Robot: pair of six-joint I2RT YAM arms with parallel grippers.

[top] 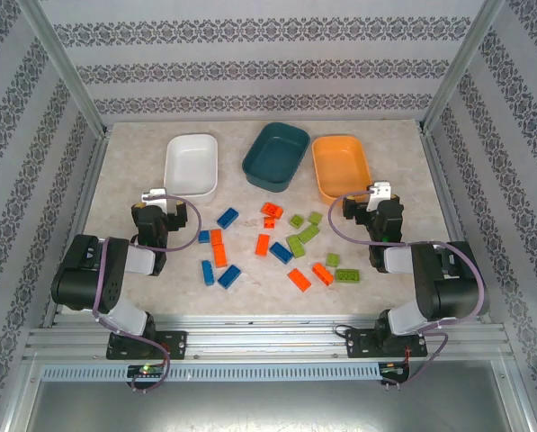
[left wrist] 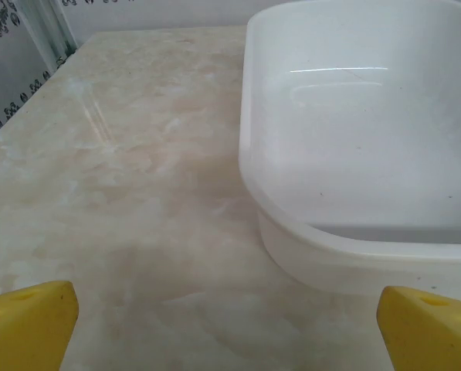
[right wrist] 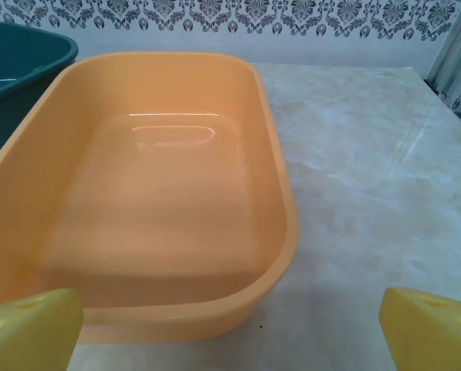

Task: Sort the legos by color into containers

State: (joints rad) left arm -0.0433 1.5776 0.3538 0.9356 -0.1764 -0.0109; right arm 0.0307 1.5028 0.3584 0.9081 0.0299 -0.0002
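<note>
Loosely, the legos [top: 263, 245] lie scattered on the marbled table [top: 124, 157] in the stretch between the two arms, nearer than the row of trays and clear of every rim. The blue bricks [top: 229, 276] gather toward the left of the scatter and the lime green bricks [top: 308, 233] toward the right, while the orange-red bricks [top: 299, 279] run through the middle. Their long axes do not agree: one orange-red piece [top: 220, 256] runs roughly near-to-far, one green piece [top: 346, 275] lies left-to-right, and one blue piece [top: 228, 217] sits on a diagonal. A strip of bare table runs along the near edge in front of the scatter. More bare surface lies between the white tray [top: 192, 165] and the left wall, and between the light orange tray [top: 341, 166] and the right wall. The dark teal tray [top: 276, 156] stands tilted between those two, close to each, and all three trays show bare floors. The left gripper [top: 156, 193] hangs just before the white tray's near left corner. In the left wrist view, the left gripper [left wrist: 228, 328] has its yellow fingers [left wrist: 25, 325] spread wide with nothing between them, facing the white wall [left wrist: 354, 255]. The right gripper [top: 376, 191] hangs by the orange tray's near right corner. It [right wrist: 230, 332] is likewise spread wide and empty before the orange rim [right wrist: 284, 224], with the teal tray's edge [right wrist: 22, 54] at far left.
</note>
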